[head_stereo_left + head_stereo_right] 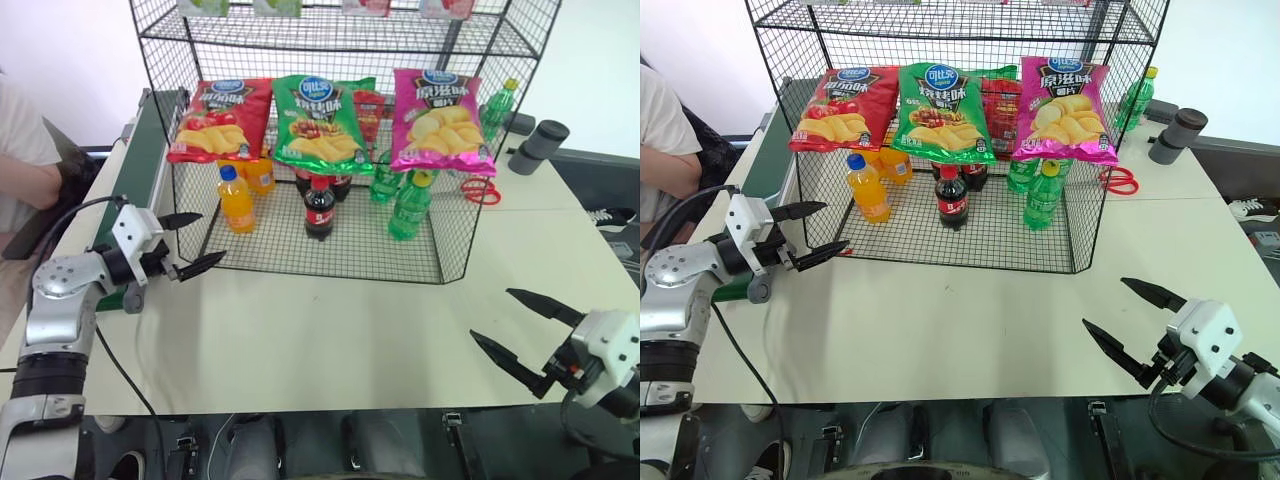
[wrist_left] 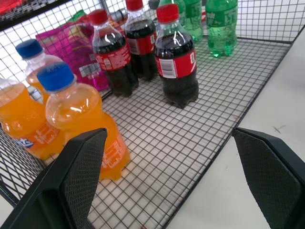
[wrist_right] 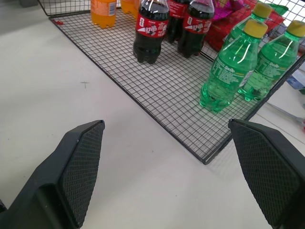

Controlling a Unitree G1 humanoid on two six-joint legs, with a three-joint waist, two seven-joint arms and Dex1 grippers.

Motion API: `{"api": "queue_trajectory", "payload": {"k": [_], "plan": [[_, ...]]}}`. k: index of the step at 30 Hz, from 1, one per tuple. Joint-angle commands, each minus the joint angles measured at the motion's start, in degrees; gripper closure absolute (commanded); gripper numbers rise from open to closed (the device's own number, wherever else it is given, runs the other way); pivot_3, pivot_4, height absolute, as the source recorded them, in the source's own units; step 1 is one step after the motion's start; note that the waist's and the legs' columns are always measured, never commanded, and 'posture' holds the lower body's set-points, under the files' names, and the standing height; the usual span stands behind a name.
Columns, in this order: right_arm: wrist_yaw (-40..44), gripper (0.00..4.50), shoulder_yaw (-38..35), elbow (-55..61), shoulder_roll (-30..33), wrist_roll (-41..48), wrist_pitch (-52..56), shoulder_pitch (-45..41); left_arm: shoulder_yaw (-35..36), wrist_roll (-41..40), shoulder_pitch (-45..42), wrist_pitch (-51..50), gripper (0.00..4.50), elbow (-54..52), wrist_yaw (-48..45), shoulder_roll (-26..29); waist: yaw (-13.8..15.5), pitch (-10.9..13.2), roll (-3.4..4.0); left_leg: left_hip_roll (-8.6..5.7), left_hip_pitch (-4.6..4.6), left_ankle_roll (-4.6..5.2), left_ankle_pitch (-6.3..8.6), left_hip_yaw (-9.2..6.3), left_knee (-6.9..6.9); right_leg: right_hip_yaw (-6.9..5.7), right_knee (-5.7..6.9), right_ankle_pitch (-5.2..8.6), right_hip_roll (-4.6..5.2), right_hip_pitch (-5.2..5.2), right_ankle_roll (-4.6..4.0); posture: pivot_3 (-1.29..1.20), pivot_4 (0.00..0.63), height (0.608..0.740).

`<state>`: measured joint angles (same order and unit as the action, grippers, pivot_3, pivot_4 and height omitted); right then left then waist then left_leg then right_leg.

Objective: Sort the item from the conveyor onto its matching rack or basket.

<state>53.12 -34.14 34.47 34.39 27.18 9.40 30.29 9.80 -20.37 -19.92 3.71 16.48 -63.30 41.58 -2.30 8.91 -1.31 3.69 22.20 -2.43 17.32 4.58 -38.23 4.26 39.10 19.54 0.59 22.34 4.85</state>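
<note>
Left eye view: orange bottles [image 1: 237,198] and cola bottles [image 1: 319,207] stand inside rack [image 1: 440,262].

Red scissors [image 1: 480,189] on white table [image 1: 330,340]

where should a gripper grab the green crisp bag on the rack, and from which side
Probably the lower edge of the green crisp bag, approached from the open front of the rack. The bag leans on the shelf with its bottom seam hanging free over the bottles, flat and thin enough for the fingers to pinch. The red bag and pink bag crowd its sides, so a side approach looks blocked.
</note>
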Motion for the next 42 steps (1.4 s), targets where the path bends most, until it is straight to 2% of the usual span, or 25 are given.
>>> {"api": "queue_trajectory", "payload": {"k": [1, 9, 17, 27, 42], "plan": [[-0.49, 0.15, -0.12, 0.41, 0.52, 0.19, -0.97, -0.01, 0.11, 0.75, -0.68, 1.99, 0.0, -0.58, 0.36, -0.13, 0.08, 0.0, 0.0, 0.0, 0.0, 0.0, 0.0, 0.0, 0.0, 0.0, 0.0, 0.0, 0.0, 0.0, 0.0, 0.0, 0.15, 0.74], [-1.2, 0.15, -0.1, -0.07, 0.59, -0.16, -1.4, -0.07, -0.08, 0.74, 0.02, 0.33, 0.0, -1.3, -0.51, -0.31, 0.07, 0.0, 0.0, -0.01, 0.0, 0.0, 0.0, 0.01, -0.02, 0.0, 0.02, 0.0, 0.01, -0.01, 0.0, 0.0, 0.15, 0.74], [-2.4, 0.15, 0.67, -1.06, 1.34, -1.28, -1.76, -2.06, 1.68, -3.94, 0.05, -0.13, 0.0, -1.37, -4.48, -1.14, -0.05, -0.01, 0.0, -0.01, -0.02, -0.01, -0.01, 0.01, -0.04, 0.0, 0.05, 0.0, 0.01, -0.02, 0.0, 0.0, 0.15, 0.74], [-1.85, 0.15, 1.23, -0.61, 1.07, -0.64, -1.81, -0.85, 1.68, -4.68, 1.45, -0.13, 0.0, -3.23, -4.27, -2.1, 0.24, -0.02, -0.01, -0.02, -0.02, -0.01, -0.01, 0.0, -0.09, 0.0, 0.09, 0.0, 0.01, -0.03, 0.01, 0.0, 0.15, 0.74], [-1.74, 0.15, 1.05, -1.26, 1.27, -1.26, -3.47, -0.54, 3.21, -7.15, 3.66, -1.27, 0.0, -3.36, -6.81, -0.87, 0.13, -0.03, -0.01, -0.01, -0.04, -0.01, -0.01, 0.0, -0.1, 0.0, 0.13, 0.0, 0.0, -0.03, 0.01, 0.0, 0.15, 0.74]]}}
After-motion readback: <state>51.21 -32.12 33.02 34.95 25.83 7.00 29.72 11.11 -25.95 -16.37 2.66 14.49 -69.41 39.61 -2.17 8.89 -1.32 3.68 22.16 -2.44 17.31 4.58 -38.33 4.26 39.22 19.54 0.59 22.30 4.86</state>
